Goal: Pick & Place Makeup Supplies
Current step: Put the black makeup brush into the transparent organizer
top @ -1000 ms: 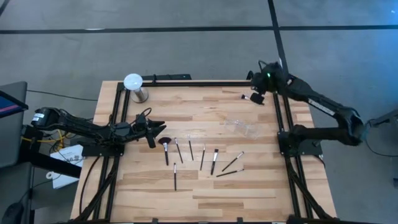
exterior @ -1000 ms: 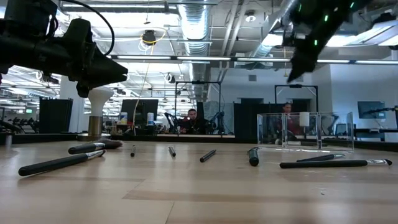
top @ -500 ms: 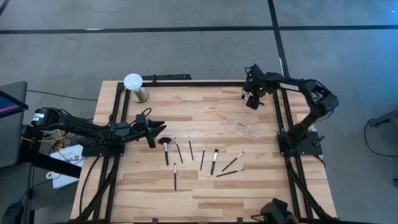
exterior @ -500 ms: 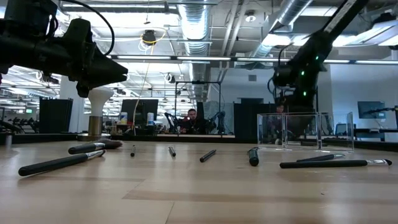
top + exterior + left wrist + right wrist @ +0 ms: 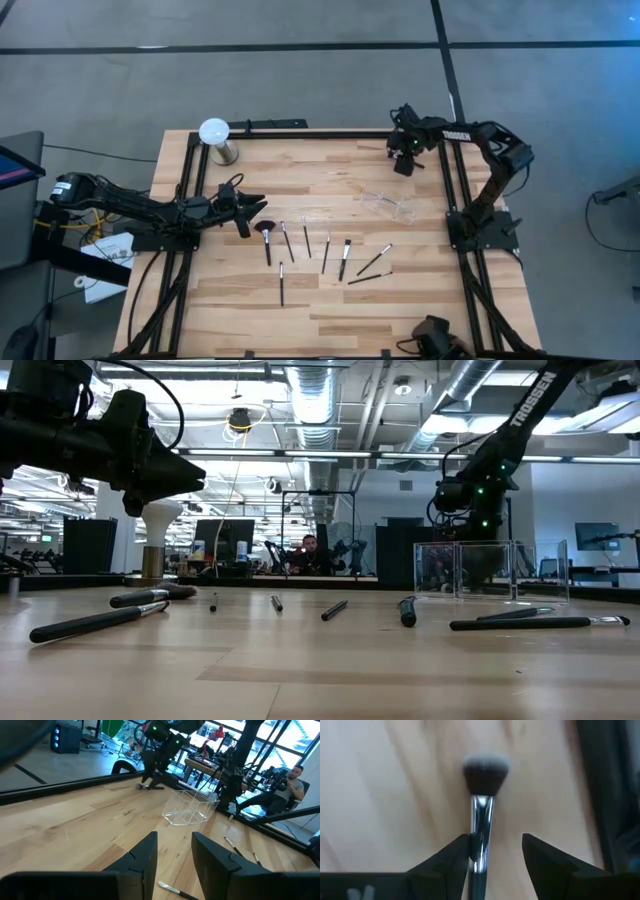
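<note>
High view shows the pale wooden slatted tabletop [image 5: 300, 300] filling the middle of the frame, with the clear plastic box [image 5: 389, 204] right of centre and a row of thin dark-handled makeup brushes [image 5: 325, 252] lying loose below centre, apparently awaiting pickup. At upper right the right claw [image 5: 402, 158] stands open, straddling a silver-ferruled dark-bristled brush [image 5: 481, 795] without gripping, probably just before or after a grasp. At centre left the left claw [image 5: 250, 208] hovers open and empty just beside the reddish-brown fan brush [image 5: 266, 238].

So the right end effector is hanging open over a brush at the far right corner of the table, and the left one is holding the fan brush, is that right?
Not quite. The left end effector holds nothing; the high view shows the fan brush lying on the table beside it. The right end effector does hang open over a brush at the far right corner.
</note>
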`<action>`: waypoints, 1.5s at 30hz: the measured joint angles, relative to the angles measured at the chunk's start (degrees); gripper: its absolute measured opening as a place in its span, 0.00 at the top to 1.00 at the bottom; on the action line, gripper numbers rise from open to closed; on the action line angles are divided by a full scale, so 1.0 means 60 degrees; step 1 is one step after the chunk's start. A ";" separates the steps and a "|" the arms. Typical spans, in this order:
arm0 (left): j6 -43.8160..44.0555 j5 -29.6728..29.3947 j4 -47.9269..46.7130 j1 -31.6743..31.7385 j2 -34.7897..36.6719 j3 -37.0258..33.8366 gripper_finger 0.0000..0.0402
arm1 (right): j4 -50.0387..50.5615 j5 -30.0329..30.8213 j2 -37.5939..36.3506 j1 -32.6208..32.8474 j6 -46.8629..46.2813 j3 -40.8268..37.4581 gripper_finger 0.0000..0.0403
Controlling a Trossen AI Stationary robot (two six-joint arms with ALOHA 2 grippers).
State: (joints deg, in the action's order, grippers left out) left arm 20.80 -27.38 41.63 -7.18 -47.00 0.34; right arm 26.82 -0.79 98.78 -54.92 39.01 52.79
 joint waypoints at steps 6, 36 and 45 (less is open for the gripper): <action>0.0000 0.0000 0.0000 0.0000 0.0000 0.0000 0.71 | -0.0123 -0.0640 0.0502 0.0043 -0.0011 0.0184 0.66; 0.0417 0.0076 0.0004 -0.0040 0.0000 0.0000 0.71 | 0.2214 -0.0863 -0.5295 0.4150 -0.4201 0.1335 1.00; 0.0437 0.0080 0.0004 -0.0044 0.0000 0.0000 0.71 | 0.1944 0.1060 -0.5817 0.6716 -0.6276 0.0172 1.00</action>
State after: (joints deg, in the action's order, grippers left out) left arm 23.42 -26.89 41.65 -7.44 -47.00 0.34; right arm 38.49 5.58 63.87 -14.62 1.35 53.82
